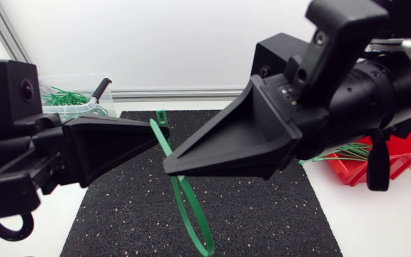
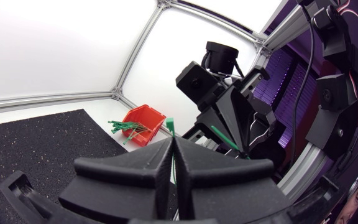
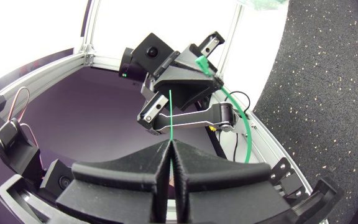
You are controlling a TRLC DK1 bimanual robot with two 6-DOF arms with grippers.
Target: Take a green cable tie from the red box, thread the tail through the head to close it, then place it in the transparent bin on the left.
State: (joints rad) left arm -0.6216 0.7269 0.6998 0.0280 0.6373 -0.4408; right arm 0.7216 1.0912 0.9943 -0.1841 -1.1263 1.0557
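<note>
My left gripper (image 1: 163, 133) pinches green cable tie (image 1: 161, 144) near its head, pointing 3 o'clock. Right gripper (image 1: 171, 168), pointing 8 o'clock, pinches the tail

Head view: light is bright, even and diffuse, coming from above. The white table (image 1: 377, 221) and the wall behind are close to washed out. Shadows on the black mat (image 1: 262, 214) are faint and soft-edged. The left gripper (image 1: 161, 133) and right gripper (image 1: 168, 168), near the lens, render soft with little surface detail. The green cable tie (image 1: 207, 246) is legible. Wrist views: fisheye distortion bends the frame rail (image 2: 137, 53). White panels are blown out, and each arm's own gripper shows as a dark mass.
</note>
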